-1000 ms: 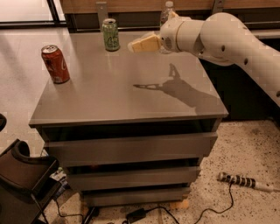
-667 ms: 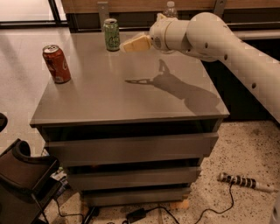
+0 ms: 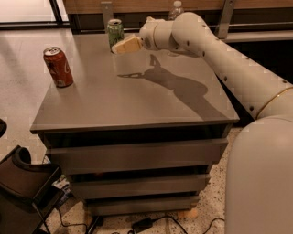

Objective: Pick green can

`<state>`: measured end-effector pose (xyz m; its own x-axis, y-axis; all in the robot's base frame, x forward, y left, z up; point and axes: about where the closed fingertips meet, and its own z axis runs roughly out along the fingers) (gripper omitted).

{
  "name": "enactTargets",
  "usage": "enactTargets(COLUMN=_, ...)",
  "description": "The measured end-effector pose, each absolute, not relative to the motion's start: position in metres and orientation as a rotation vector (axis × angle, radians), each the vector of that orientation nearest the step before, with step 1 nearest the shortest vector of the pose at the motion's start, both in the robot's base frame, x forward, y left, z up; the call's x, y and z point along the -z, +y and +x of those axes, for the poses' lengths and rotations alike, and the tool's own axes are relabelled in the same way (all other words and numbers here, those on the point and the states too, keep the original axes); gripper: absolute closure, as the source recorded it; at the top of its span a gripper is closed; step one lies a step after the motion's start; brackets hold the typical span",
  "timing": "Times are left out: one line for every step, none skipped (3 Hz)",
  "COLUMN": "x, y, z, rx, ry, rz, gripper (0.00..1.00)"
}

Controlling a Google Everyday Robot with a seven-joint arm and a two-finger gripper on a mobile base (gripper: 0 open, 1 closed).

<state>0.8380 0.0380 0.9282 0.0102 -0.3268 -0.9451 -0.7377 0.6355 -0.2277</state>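
Camera view — end effector (image 3: pixel 117 47) at green can (image 3: pixel 115 30) (table (image 3: pixel 137 105) far edge).

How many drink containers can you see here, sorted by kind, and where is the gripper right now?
Cans: 2, the green can and the red can.
Plastic bottles: 1, the clear bottle, mostly hidden behind the arm.
Total: 3.
The gripper is close beside the green can, at the far edge of the table.
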Motion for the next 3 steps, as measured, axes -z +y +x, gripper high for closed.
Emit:
enactTargets(x=-0.913, y=0.073, z=0.889, rx=-0.443, ry=1.579, rz=-0.844, gripper=0.00)
enactTargets(x=-0.913, y=0.074, z=0.890, rx=-0.444, ry=1.578, rz=-0.841, gripper=0.00)
enactTargets(x=-0.906, y=0.078, z=0.900, rx=-0.462, ry=1.585, rz=-0.837, gripper=0.00)
